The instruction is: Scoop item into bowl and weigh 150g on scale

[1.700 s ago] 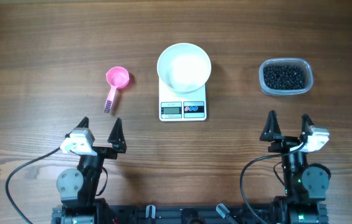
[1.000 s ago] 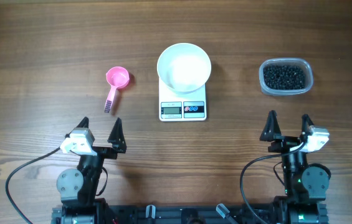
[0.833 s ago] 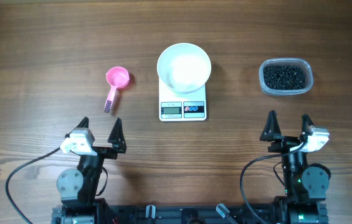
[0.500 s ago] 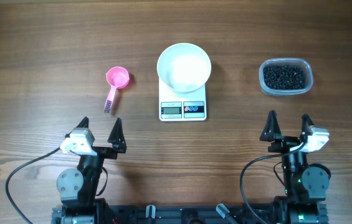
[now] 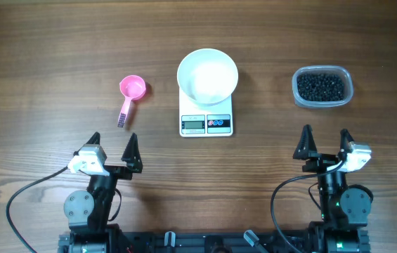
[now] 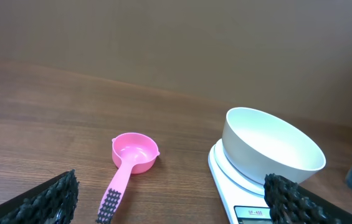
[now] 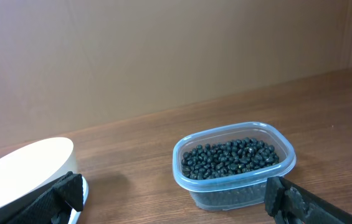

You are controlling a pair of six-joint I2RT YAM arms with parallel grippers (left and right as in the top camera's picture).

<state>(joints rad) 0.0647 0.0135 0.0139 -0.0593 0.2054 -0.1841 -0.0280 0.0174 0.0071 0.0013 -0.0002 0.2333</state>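
- The readout on the scale point(image 5: 206, 124) is too small to make out from overhead, and in the left wrist view the bottom edge cuts the display off.
- The bowl point(image 5: 207, 75) covers most of the scale's platform, so only the front strip with the grey display and two small buttons shows.
- In the right wrist view the bowl is cut by the left edge and partly hidden behind a dark finger. In the left wrist view only a corner of the clear tub point(image 5: 295, 88) shows at the right edge.
- Both wrist views catch only the tips of their own fingers, at the bottom corners.
- The beans point(image 5: 319, 86) are tiny, round and glossy black, heaped in the clear rounded tub at the far right of the tabletop point(image 5: 43, 70), well apart from the scale.
- The bowl is plain white and looks empty, sitting upright on the scale at the middle.
- A pink scoop point(image 5: 131, 89) lies flat to the left of the scale, cup away from the arms, handle end dark and ribbed.
- The left pincer point(image 5: 113, 137) stands spread wide, holding nothing, near the front edge.
- The right pincer point(image 5: 325, 131) is likewise spread wide and empty, on the near side of the tub.
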